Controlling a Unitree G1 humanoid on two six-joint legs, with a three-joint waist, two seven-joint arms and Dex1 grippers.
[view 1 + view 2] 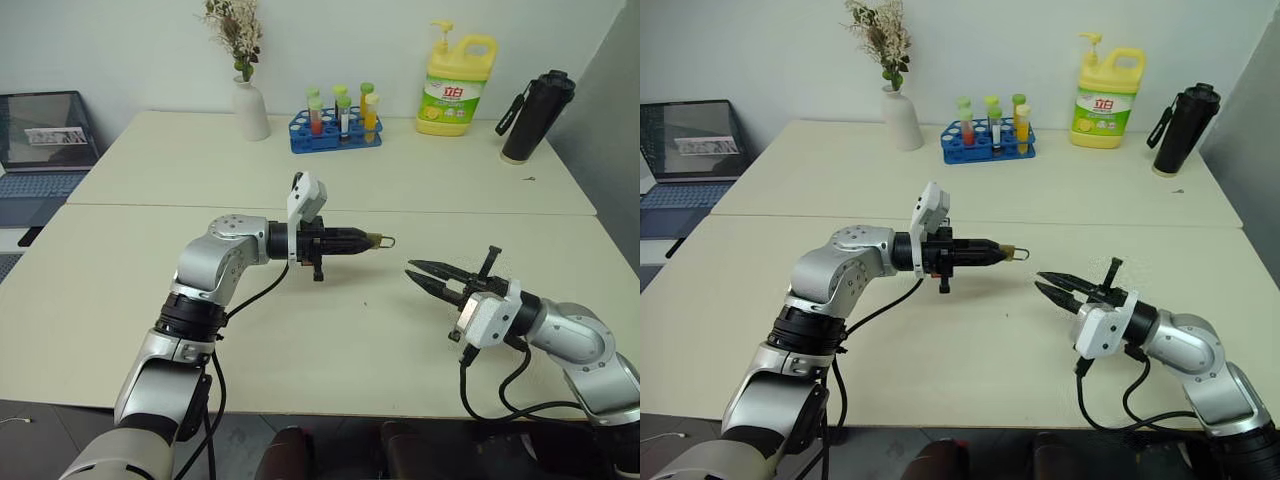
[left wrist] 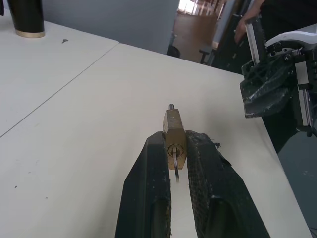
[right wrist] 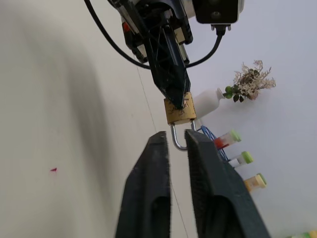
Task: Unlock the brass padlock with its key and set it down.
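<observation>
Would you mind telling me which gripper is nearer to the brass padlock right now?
Left. The left gripper is shut on the brass padlock, holding it above the table. The right gripper sits apart from it, empty.

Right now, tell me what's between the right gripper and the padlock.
Nothing: only bare table lies below the gap between the right gripper and the padlock, held in the left gripper. The left eye view shows it.

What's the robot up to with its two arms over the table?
Its left gripper holds a tiny brass padlock above the table, shackle pointing toward the other arm. A key sits in the lock's keyhole. The right gripper hangs nearby, holding nothing, apart from the padlock.
</observation>
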